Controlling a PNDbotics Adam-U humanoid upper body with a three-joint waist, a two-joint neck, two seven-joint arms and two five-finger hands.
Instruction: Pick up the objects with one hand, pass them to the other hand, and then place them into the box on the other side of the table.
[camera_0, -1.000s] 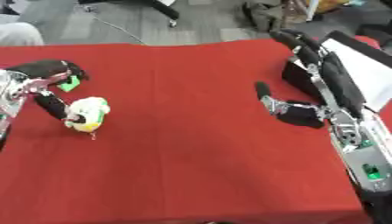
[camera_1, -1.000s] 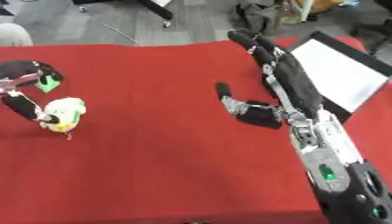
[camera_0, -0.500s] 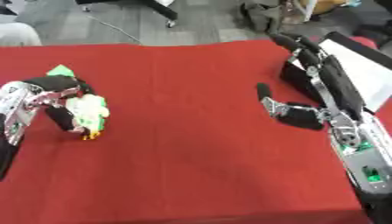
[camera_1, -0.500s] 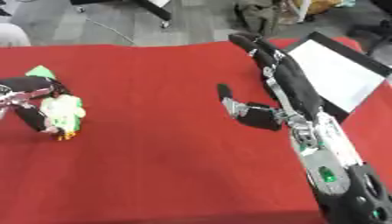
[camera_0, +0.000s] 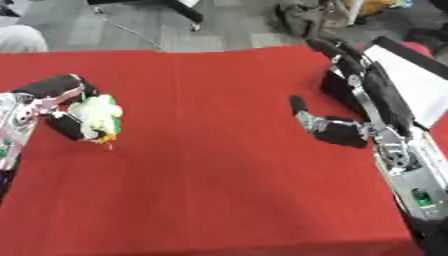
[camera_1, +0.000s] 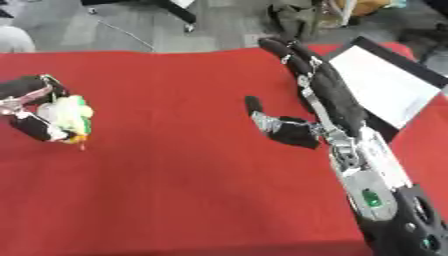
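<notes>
My left hand (camera_0: 61, 102) is at the left side of the red table, curled round a small white, yellow and green object (camera_0: 94, 116) that it holds above the cloth. An orange tip shows at the object's lower end. My right hand (camera_0: 359, 102) is held open over the right part of the table, fingers straight and pointing away, thumb (camera_0: 302, 111) stretched toward the left. Nothing is in the right hand. A wide stretch of red cloth separates the two hands.
The red cloth (camera_0: 219, 180) covers the whole table. A black-edged box with a white inside (camera_1: 381, 85) lies at the right edge, partly behind my right arm. Beyond the far edge are a grey floor, chair legs and bags.
My left hand has closed on the object and kept it at about the same spot. The right hand has stayed in place. The camera has barely shifted.
</notes>
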